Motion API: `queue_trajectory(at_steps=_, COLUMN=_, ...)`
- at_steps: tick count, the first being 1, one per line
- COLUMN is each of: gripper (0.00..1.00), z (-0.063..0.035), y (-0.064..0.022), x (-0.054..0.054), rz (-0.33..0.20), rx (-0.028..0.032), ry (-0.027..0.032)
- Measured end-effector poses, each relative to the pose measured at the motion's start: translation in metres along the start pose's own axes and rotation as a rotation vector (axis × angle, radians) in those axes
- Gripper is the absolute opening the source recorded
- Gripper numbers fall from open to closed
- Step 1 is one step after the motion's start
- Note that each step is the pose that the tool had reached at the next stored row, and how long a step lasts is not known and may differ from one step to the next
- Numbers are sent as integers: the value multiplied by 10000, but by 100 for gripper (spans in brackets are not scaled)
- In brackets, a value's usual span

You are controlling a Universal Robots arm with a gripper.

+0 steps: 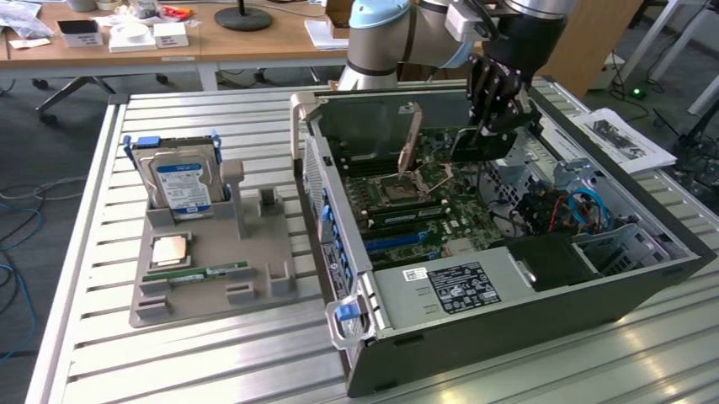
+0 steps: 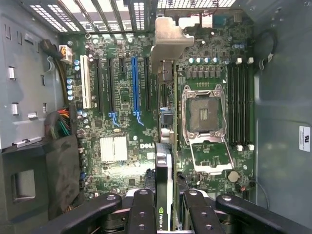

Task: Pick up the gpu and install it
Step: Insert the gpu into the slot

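Note:
My gripper (image 1: 496, 124) hangs inside the open computer case (image 1: 528, 316), shut on the gpu (image 1: 476, 149). The dark card is held edge-down above the motherboard (image 1: 433, 215), with its tan metal bracket (image 1: 412, 135) pointing to the exterior view's left. In the wrist view the gpu (image 2: 168, 146) runs edge-on as a slim strip between the black fingers (image 2: 141, 212). Its bracket (image 2: 170, 41) reaches toward the case's rear slots. The strip lies between the blue expansion slot (image 2: 135, 83) and the CPU socket (image 2: 202, 114), still above the board.
A grey holder tray (image 1: 264, 290) on the slatted table holds a blue-labelled hard drive (image 1: 182, 183), a CPU (image 1: 168, 250) and a green memory stick (image 1: 208, 273). Blue cables (image 1: 584, 210) and a drive cage sit in the case's right end. Papers (image 1: 624, 139) lie beyond it.

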State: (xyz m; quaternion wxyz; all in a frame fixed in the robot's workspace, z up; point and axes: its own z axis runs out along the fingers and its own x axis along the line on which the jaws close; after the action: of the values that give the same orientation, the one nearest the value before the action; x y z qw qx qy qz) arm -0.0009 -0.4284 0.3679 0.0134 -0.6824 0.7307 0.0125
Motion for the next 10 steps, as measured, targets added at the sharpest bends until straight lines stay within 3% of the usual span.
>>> queue_trajectory(at_steps=10, gripper=27, z=2, y=69, x=5, rz=0, rx=4, ry=-2)
